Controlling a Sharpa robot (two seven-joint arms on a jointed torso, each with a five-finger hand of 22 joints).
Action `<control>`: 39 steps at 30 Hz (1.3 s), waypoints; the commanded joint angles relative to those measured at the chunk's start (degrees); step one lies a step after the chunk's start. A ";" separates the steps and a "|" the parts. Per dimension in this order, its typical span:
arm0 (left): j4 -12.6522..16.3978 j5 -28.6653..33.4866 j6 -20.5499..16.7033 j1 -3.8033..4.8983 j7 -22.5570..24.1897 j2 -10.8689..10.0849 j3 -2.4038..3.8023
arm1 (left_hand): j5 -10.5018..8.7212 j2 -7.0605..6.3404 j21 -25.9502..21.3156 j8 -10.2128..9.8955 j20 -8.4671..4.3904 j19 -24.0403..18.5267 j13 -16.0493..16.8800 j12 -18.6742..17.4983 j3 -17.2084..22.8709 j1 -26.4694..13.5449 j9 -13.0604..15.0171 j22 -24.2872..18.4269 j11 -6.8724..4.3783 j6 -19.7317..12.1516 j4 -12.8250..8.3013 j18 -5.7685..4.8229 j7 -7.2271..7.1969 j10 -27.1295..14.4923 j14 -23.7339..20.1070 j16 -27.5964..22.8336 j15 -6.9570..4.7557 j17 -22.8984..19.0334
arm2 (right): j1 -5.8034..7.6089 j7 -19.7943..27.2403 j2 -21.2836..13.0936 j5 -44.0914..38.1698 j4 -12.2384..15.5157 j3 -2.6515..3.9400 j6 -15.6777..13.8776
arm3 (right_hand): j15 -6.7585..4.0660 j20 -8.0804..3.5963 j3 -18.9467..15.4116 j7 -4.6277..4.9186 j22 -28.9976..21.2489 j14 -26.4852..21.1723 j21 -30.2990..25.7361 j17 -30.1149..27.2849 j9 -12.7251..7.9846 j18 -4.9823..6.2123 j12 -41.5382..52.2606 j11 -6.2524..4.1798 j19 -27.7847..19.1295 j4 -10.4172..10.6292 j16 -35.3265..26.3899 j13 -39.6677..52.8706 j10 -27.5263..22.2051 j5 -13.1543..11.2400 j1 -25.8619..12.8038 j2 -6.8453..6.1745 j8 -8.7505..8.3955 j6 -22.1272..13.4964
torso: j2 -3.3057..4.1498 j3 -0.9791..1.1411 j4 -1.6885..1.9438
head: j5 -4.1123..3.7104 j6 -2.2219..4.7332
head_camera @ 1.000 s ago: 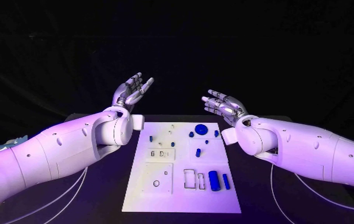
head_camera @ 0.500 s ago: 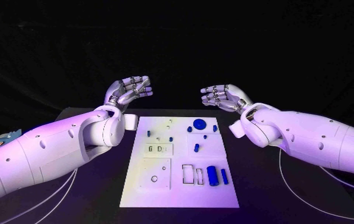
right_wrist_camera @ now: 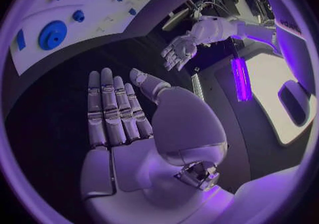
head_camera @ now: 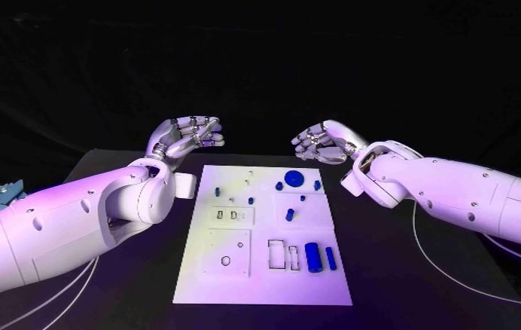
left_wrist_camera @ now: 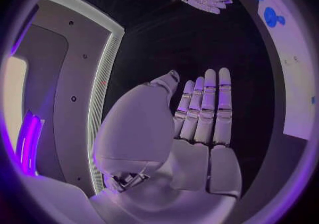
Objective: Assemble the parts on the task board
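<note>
The white task board (head_camera: pixel 217 273) lies flat in the middle of the black table. Blue parts lie on it: a round disc (head_camera: pixel 293 177) at the far end, a thick cylinder (head_camera: pixel 312 257) near the front right, and a small peg (head_camera: pixel 290 215) between them. My left hand (head_camera: pixel 187 135) hovers above the table beyond the board's far left corner and holds nothing. My right hand (head_camera: pixel 322 142) hovers beyond the far right corner, also holding nothing. In the wrist views the left hand's fingers (left_wrist_camera: pixel 202 112) and the right hand's fingers (right_wrist_camera: pixel 113 107) lie straight, side by side.
The black table (head_camera: pixel 434 270) spreads on both sides of the board. Both forearms flank the board's long edges. A small pale blue object (head_camera: pixel 9 193) sits off the table, at the picture's left edge. The board's disc (right_wrist_camera: pixel 52 34) appears in the right wrist view.
Both hands have tipped forward and drawn their fingers together from an upright spread pose. The whole head picture has shifted a little.
</note>
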 commanded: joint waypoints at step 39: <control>10.89 -1.89 2.83 0.72 -2.81 -4.62 0.56 | 0.26 -1.96 1.44 -0.34 -0.42 0.88 -0.11 -1.83 1.01 -0.49 -0.42 0.52 0.24 0.10 -0.21 0.14 0.37 0.36 0.00 -0.20 0.09 0.72 | 1.10 -16.71 3.60 -36.98 -0.10 0.30 6.53 | -4.43 -4.84 0.00 -2.21 40.79 20.29 41.70 49.43 3.19 -2.99 2.03 -2.92 22.90 3.41 56.90 4.32 0.67 2.78 -1.80 -6.14 0.80 2.50 | 6.11 -2.58 1.73 | -1.01 1.17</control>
